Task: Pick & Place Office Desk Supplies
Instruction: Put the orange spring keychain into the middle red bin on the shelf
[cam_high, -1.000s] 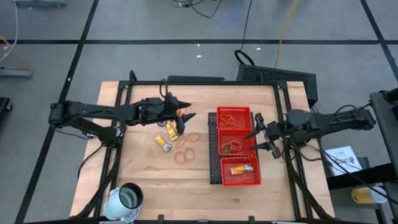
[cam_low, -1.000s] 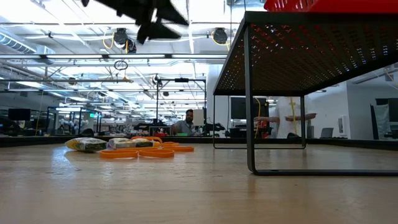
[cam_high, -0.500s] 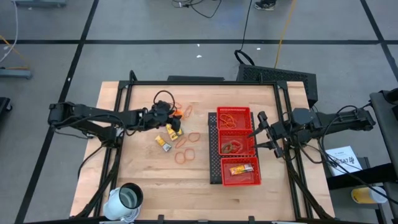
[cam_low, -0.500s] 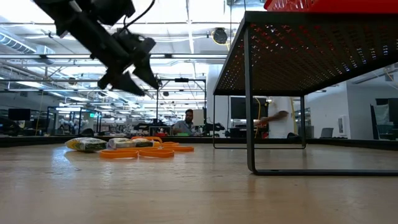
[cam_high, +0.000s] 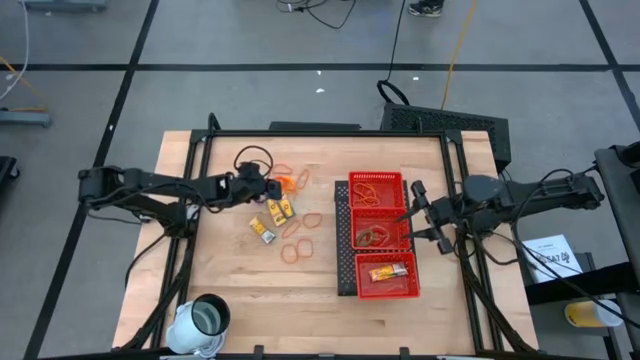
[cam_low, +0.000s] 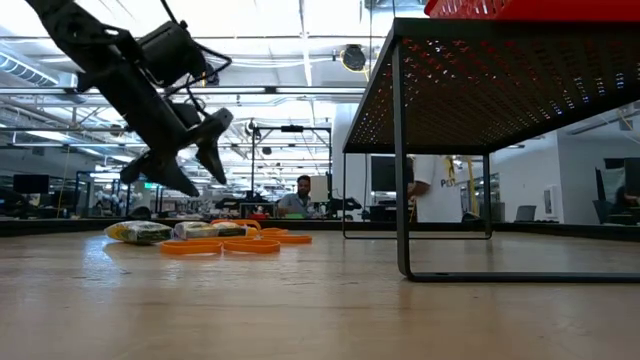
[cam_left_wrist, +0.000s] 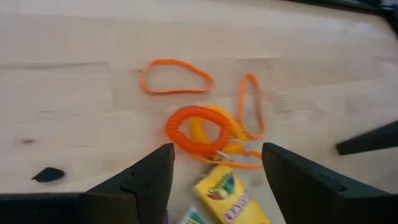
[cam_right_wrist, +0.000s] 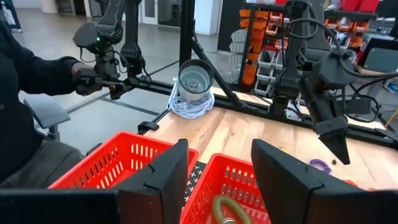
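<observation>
Left gripper (cam_high: 268, 190) hangs spread and empty just above the loose rubber bands (cam_high: 300, 238) and crayon packets (cam_high: 278, 209) on the table (cam_high: 240, 290). Right gripper (cam_high: 409, 214), fingers parted, empty, sits beside the red tray (cam_high: 347, 235).

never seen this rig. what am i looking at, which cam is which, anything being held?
Two dark robot arms work at a wooden table. One camera looks straight down, one sits at table height, and one rides on each wrist.

From above, the left gripper hovers open over a loose pile: orange rubber bands, small yellow packets and an orange coil, which its wrist camera sees between the fingers. It holds nothing.

The right gripper hangs open at the right side of the red tray, also empty. The tray has three compartments holding bands and a packet. A white cup stands at the near-left corner.
</observation>
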